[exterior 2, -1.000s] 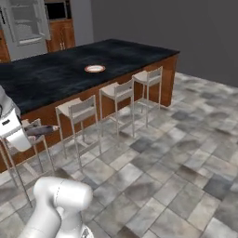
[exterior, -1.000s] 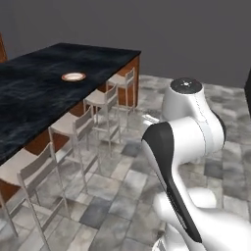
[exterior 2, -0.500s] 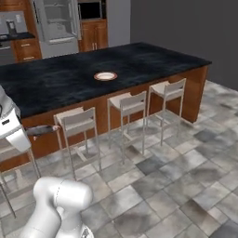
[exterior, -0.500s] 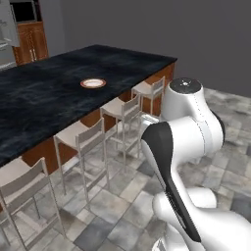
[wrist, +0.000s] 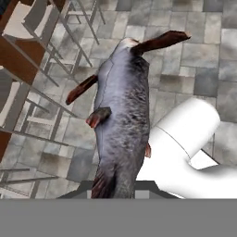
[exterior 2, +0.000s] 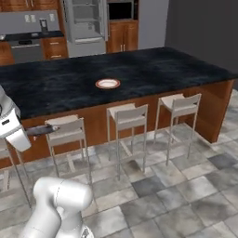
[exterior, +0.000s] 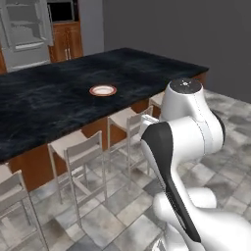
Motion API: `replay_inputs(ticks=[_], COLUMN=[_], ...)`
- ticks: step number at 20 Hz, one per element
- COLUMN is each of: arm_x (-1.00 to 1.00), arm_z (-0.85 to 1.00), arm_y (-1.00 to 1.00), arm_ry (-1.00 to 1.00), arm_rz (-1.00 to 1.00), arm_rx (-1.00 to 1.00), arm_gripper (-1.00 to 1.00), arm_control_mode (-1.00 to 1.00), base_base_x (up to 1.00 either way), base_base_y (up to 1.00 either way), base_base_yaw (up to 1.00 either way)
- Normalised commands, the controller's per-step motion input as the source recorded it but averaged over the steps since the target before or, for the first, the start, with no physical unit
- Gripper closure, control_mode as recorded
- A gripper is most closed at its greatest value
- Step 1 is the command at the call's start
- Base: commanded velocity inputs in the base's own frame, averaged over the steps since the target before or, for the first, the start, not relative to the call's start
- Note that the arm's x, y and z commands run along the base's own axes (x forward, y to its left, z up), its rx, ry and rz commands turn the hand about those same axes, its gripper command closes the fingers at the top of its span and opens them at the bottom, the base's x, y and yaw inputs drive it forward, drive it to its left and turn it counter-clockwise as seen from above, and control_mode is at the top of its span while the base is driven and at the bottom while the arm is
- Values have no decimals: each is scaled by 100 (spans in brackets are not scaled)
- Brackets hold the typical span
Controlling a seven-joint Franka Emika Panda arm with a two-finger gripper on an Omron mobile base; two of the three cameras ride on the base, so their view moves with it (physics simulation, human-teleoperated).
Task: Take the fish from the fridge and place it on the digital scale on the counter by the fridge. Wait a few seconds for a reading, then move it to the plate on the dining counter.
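The fish [wrist: 122, 115], grey with reddish-brown fins and tail, hangs lengthwise in the hand view over the tiled floor, and my gripper is shut on its lower end. From the right base view, the gripper [exterior 2: 29, 132] holds the fish [exterior 2: 44, 130] level at the far left, in front of the stools and short of the dining counter [exterior 2: 153, 69]. The plate [exterior 2: 108, 83], orange-rimmed with a white centre, lies on that black top [exterior: 44, 108], also seen as the plate [exterior: 103, 90] from the left. The fridge [exterior 2: 86, 21] stands behind the island, shelves showing. The digital scale shows small on the worktop left of the fridge.
Several pale stools [exterior 2: 124, 117] line the island's near side, with one stool [exterior: 81, 152] close to my arm. A worktop with a grey backsplash [exterior 2: 28, 35] runs left of the fridge. Grey tiled floor [exterior 2: 186, 186] lies open to the right.
The whole picture has shifted as the base moves: the island now sits broadside and nearer, and the fridge has come into view. The fish stays in the shut gripper.
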Motion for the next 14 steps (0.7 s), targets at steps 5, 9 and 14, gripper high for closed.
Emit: replay_inputs(ticks=[5,9,14], arm_x=[0,0,0], arm_z=[0,0,0], arm_y=[0,0,0], arm_ry=[0,0,0], arm_rz=[0,0,0], arm_rx=[0,0,0], arm_gripper=[100,100,100], arm_control_mode=[100,100,100], base_base_x=[100,100,100], base_base_y=[-86,-81,-78], base_base_yaw=[41,43,43])
